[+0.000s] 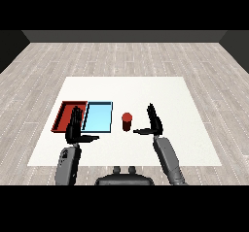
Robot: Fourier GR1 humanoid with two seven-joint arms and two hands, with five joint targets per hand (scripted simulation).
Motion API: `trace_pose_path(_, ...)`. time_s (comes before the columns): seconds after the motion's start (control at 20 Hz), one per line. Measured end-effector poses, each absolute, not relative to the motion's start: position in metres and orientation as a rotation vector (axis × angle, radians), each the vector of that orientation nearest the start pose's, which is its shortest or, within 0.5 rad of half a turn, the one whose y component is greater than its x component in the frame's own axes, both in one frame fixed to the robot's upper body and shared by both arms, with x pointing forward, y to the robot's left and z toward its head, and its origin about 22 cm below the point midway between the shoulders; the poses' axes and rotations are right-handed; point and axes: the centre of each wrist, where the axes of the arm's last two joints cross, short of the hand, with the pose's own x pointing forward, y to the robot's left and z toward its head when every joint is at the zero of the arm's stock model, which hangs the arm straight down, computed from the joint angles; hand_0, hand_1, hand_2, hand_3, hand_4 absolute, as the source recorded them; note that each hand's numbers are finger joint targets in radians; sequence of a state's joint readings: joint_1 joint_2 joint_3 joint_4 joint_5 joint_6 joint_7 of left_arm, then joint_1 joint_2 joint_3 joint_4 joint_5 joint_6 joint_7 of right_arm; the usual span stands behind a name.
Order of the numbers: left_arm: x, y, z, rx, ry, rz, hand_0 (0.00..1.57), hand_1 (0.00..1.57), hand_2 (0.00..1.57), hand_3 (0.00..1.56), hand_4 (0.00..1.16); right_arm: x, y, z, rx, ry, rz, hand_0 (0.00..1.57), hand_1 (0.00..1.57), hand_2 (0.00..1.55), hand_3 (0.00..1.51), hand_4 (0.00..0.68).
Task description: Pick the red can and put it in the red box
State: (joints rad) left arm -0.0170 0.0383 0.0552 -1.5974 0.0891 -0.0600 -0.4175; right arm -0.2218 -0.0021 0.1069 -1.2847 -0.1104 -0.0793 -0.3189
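White table (146, 88) on a grey plank floor (121, 56). Head view only.

Red can (127, 121): upright on the bare table, just right of the light blue tray (98, 105), apart from its right wall. Not in either tray. Nothing touches it.

Trays: red tray (65, 109) at far left, light blue tray directly to its right, the two side by side with their adjoining walls touching or nearly so; cannot tell which. Both lie flat on the table. No can inside either.

Right hand (154, 122): raised to the right of the can, fingers straight and pointing away from the robot, thumb stretched out to the left toward the can. Released, holding nothing. A gap of table shows between thumb tip and can. Grey right forearm (168, 158) runs in from the lower right.

Left hand (74, 128): fingers straight and released, thumb out to the right. It overlaps the near edges of the two trays around where they meet; whether it touches them or hangs above them cannot be told. Grey left forearm (67, 165) comes in from the lower left.

In the way: the light blue tray lies between the can and the red tray. The left hand covers part of the red tray's near right corner. Open table between can and right hand.
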Motion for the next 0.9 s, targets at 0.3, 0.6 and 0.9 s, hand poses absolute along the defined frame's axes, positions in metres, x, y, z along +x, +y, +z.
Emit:
trace_pose_path(0.3, 0.247, 0.254, 0.010, -0.051, -2.031, 0.030, 0.00, 0.00, 0.00, 0.00, 0.00, 0.299, -0.159, -0.034, 0.190, -1.763, 0.014, 0.00, 0.00, 0.00, 0.00, 0.000)
trace_pose_path(0.6, 0.252, 0.249, 0.015, -0.058, -2.031, 0.052, 0.00, 0.00, 0.00, 0.00, 0.00, 0.309, -0.150, -0.044, 0.237, -1.731, -0.002, 0.00, 0.00, 0.00, 0.00, 0.000)
trace_pose_path(0.9, 0.244, 0.255, 0.021, -0.060, -2.032, 0.054, 0.00, 0.00, 0.00, 0.00, 0.00, 0.315, -0.139, -0.054, 0.263, -1.704, -0.025, 0.00, 0.00, 0.00, 0.00, 0.000)
